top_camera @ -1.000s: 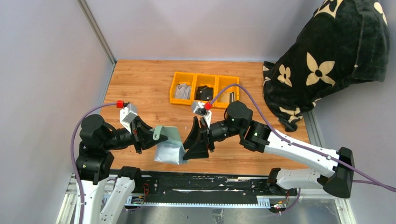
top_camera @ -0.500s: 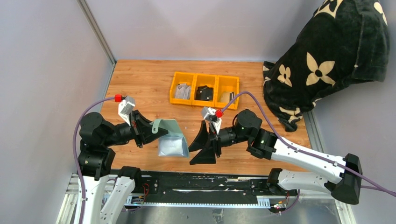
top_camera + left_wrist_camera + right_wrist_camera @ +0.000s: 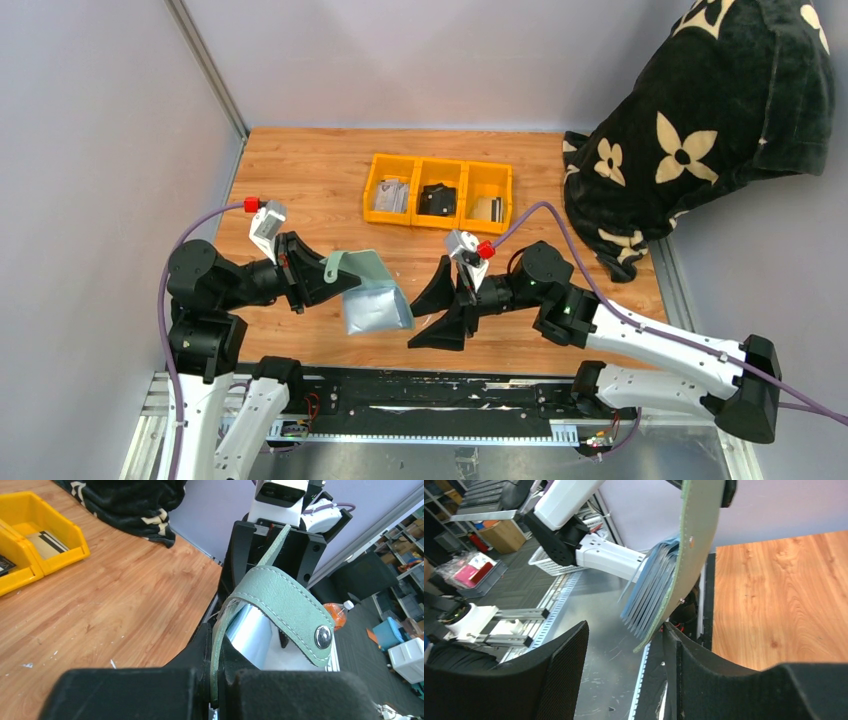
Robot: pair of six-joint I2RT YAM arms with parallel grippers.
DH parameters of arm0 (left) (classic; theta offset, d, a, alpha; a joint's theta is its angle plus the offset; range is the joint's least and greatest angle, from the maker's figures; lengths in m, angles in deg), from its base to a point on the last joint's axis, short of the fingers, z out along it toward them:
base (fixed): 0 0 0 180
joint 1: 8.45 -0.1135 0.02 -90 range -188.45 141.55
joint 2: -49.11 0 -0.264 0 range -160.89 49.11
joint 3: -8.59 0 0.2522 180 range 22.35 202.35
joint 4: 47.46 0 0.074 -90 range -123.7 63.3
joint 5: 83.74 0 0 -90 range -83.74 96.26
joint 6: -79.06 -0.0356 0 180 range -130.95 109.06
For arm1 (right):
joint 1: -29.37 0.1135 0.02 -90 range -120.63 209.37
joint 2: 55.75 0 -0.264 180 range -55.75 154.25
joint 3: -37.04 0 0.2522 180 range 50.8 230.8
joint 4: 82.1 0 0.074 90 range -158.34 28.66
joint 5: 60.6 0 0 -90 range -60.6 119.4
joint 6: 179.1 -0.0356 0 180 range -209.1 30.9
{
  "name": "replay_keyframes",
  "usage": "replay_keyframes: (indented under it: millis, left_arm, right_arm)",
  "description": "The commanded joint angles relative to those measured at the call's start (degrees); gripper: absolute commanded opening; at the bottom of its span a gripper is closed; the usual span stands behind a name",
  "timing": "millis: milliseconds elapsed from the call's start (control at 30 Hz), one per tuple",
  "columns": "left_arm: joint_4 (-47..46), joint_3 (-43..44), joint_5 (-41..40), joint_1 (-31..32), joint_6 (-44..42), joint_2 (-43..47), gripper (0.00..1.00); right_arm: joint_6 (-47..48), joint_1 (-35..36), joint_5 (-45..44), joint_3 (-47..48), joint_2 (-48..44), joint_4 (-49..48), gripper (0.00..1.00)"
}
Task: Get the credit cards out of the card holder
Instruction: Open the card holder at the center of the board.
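From above, the left gripper (image 3: 335, 285) is clamped on one edge of the green wallet (image 3: 372, 270), holding it up off the table (image 3: 300, 180) with its silvery inside hanging open toward the other arm. The right gripper (image 3: 440, 312), which a second ago was close up to that open side, has moved slightly to the right and is still near it, jaws part open and empty. No card seems to have come away with it, so the cards likely remain inside and another reach is needed. The yellow bin (image 3: 370, 190) sits farther back. In the left wrist view, the wallet's edge is pinched between the dark fingers (image 3: 150, 690), the strap (image 3: 290, 605) with its metal stud (image 3: 323, 636) curling over a shiny layer, and the opposite arm faces it just beyond. In the right wrist view, the wallet's cover (image 3: 694, 545) hangs ahead of the parted fingers (image 3: 559, 680). A fan of thin blue-grey layers (image 3: 649, 600) spreads from it. Whether these are cards or sleeves I cannot tell.
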Motion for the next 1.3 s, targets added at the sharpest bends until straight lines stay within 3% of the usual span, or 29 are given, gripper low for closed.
replay_keyframes:
  millis: [0, 200, 467, 700, 967, 1100, 1267]
  left_arm:
    - [-3.4, 0.8, 1.0, 0.0, 3.4, -0.3, 0.00]
    - [-4.6, 0.8, 2.2, 0.1, 5.2, -0.1, 0.00]
    - [-4.4, 2.0, 3.6, 0.1, 5.9, -0.1, 0.00]
    - [-4.5, 1.8, 4.4, 0.0, 7.1, 0.4, 0.00]
    - [-4.7, 1.2, 5.6, 0.0, 7.8, 1.4, 0.00]
    - [-4.7, 1.1, 6.0, 0.0, 7.7, 1.7, 0.00]
    - [-3.6, 0.8, 5.8, 0.0, 6.3, 2.2, 0.00]
  right_arm:
    - [2.2, 0.4, -4.1, 0.6, 1.0, -1.3, 0.60]
    - [5.4, 1.1, -9.8, 2.9, 2.7, 0.6, 0.57]
    - [9.3, 1.7, -14.4, 4.9, 1.9, 2.0, 0.43]
    - [14.5, 3.9, -19.6, 9.3, 3.3, 3.6, 0.50]
    - [12.1, 5.2, -14.8, 15.5, 8.4, 0.5, 0.54]
    - [9.1, 5.2, -13.1, 16.7, 9.8, -0.5, 0.42]
    - [6.0, 5.2, -13.2, 17.4, 9.6, 1.1, 0.11]
